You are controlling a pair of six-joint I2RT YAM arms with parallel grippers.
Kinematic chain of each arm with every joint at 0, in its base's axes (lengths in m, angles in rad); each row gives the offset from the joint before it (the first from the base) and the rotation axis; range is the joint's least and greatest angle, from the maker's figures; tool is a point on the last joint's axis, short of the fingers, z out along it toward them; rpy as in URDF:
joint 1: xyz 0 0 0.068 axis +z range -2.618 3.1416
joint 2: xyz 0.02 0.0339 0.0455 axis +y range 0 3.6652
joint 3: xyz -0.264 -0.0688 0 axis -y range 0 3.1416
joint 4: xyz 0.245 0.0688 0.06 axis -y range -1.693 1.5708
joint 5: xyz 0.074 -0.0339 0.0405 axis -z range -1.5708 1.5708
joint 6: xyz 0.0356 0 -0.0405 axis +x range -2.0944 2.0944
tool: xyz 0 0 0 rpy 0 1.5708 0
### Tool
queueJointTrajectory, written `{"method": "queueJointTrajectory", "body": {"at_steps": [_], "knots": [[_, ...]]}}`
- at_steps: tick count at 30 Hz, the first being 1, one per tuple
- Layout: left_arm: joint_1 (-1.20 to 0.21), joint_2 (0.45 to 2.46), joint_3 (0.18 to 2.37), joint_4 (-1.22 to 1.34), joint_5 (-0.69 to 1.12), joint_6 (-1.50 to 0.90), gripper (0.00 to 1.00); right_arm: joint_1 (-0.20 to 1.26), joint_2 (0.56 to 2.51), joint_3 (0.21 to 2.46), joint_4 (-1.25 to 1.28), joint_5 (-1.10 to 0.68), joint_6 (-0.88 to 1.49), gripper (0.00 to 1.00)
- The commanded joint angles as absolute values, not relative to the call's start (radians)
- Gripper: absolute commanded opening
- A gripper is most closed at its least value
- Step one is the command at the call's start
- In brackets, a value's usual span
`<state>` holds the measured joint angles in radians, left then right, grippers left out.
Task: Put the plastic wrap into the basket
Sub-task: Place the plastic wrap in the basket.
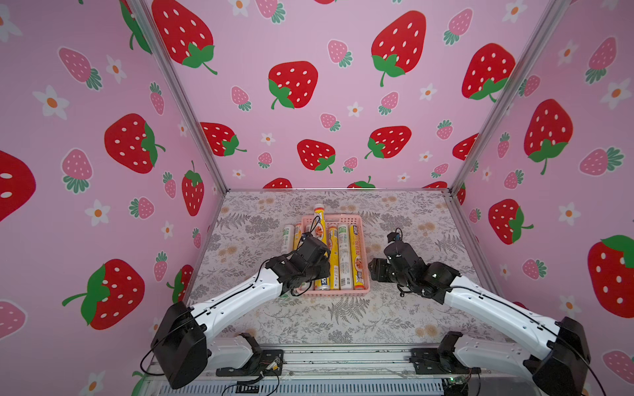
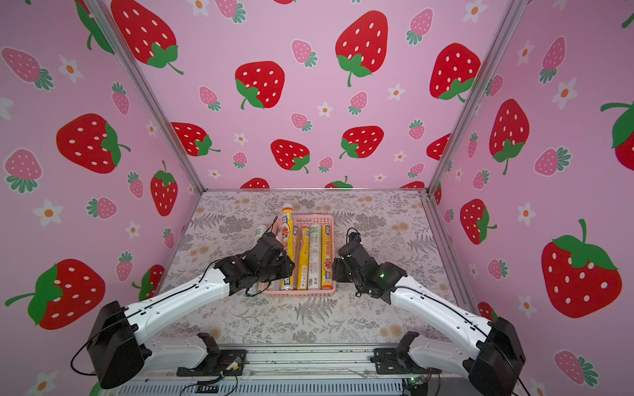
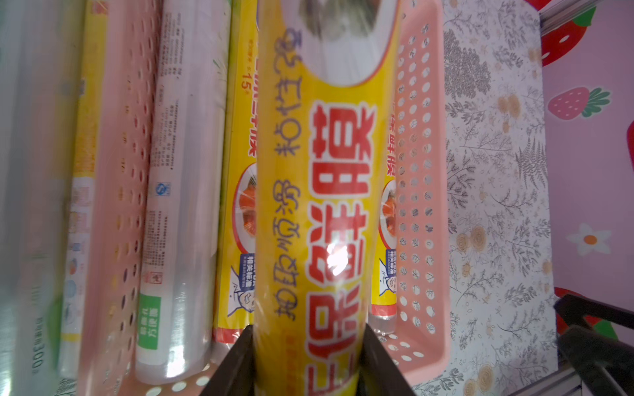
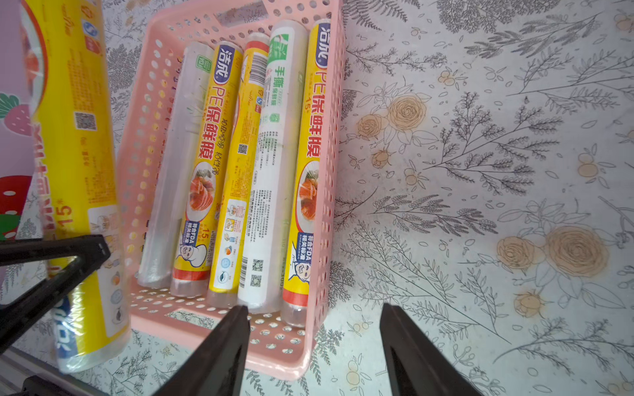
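Note:
My left gripper is shut on a yellow plastic wrap roll and holds it lengthwise above the left part of the pink basket. The roll's far end reaches past the back rim in both top views. Several rolls, yellow and white-silver, lie side by side inside the basket. Two more rolls, a white one with a green label and a yellow one, lie on the table just left of it. My right gripper stands open beside the basket's near right corner, holding nothing.
The basket sits mid-table on a floral cloth. Strawberry-patterned walls enclose the table on three sides. Bare cloth stretches to the right of the basket and in front of it.

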<state>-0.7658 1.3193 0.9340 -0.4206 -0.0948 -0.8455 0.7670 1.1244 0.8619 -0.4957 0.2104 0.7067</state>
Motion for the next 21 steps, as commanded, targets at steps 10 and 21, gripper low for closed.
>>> {"method": "queueJointTrajectory", "body": {"at_steps": [10,21], "knots": [[-0.828,1.522,1.084,-0.331,-0.067,-0.86,0.46,0.755,1.106,0.852,-0.503,0.24,0.713,0.66],[-0.889,1.646,1.147,-0.33,-0.043,-0.88,0.47,0.752,1.101,0.833,-0.509,0.264,0.728,0.66]]}}
